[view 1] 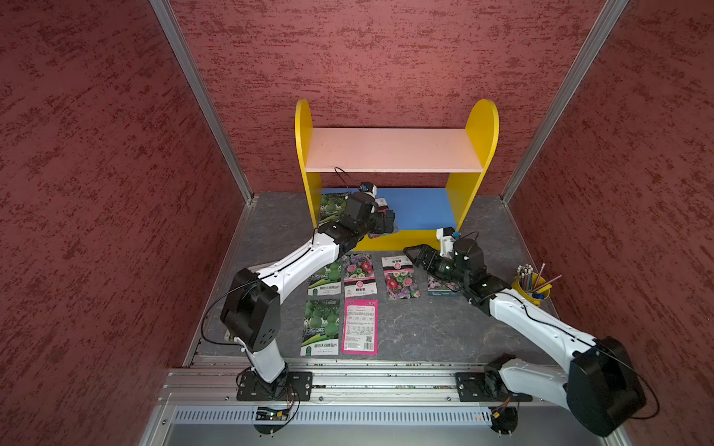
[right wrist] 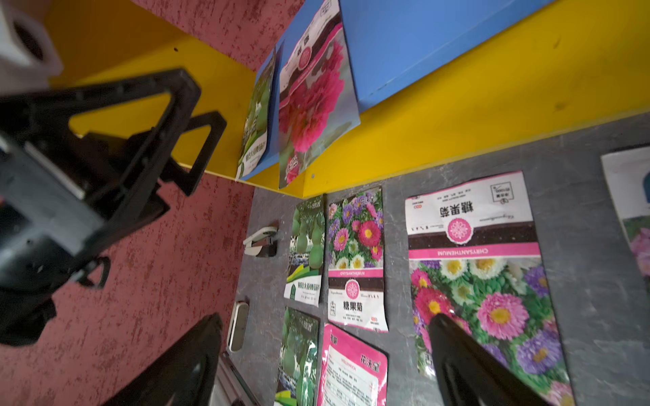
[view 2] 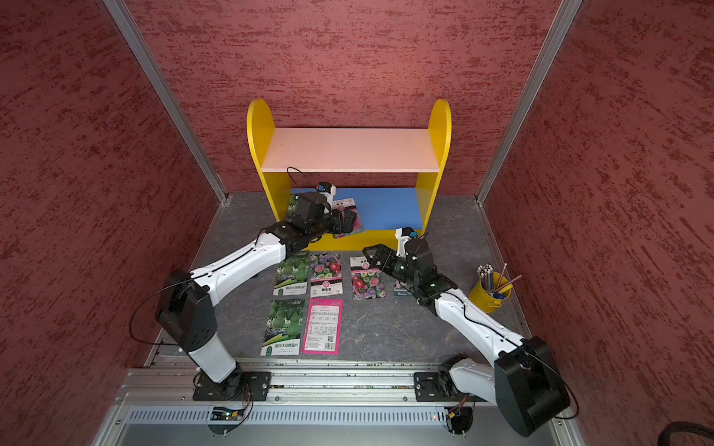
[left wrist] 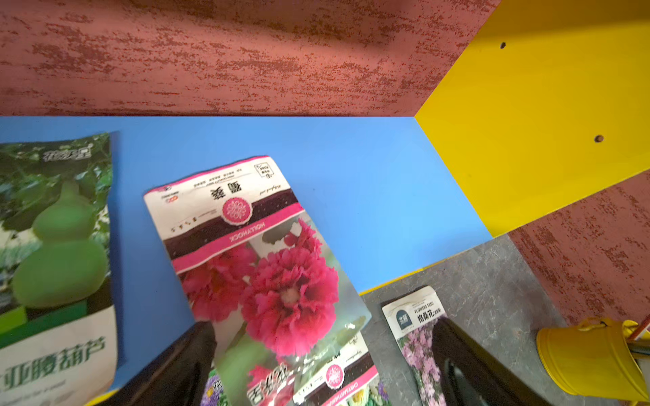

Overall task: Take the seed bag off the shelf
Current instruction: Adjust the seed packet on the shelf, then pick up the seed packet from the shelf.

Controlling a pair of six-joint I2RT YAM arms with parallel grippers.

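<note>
The shelf (view 1: 390, 148) stands at the back wall, with yellow sides, a pink upper board and a blue lower board (left wrist: 351, 182). A seed bag printed with a red hollyhock (left wrist: 281, 281) lies on the blue board, and its near end hangs over the yellow front edge (right wrist: 316, 105). My left gripper (left wrist: 322, 327) is open, with one finger on each side of that end (view 2: 345, 222). A green gourd seed bag (left wrist: 59, 246) lies on the same board, further left. My right gripper (view 1: 413, 253) hangs open and empty above the table in front of the shelf (right wrist: 325, 320).
Several seed bags lie flat on the grey table (view 1: 444, 328) before the shelf, among them a chrysanthemum bag (view 1: 400, 280) and a pink-backed one (view 1: 360, 326). A yellow cup of pencils (view 1: 531, 287) stands at the right. Red walls close in on three sides.
</note>
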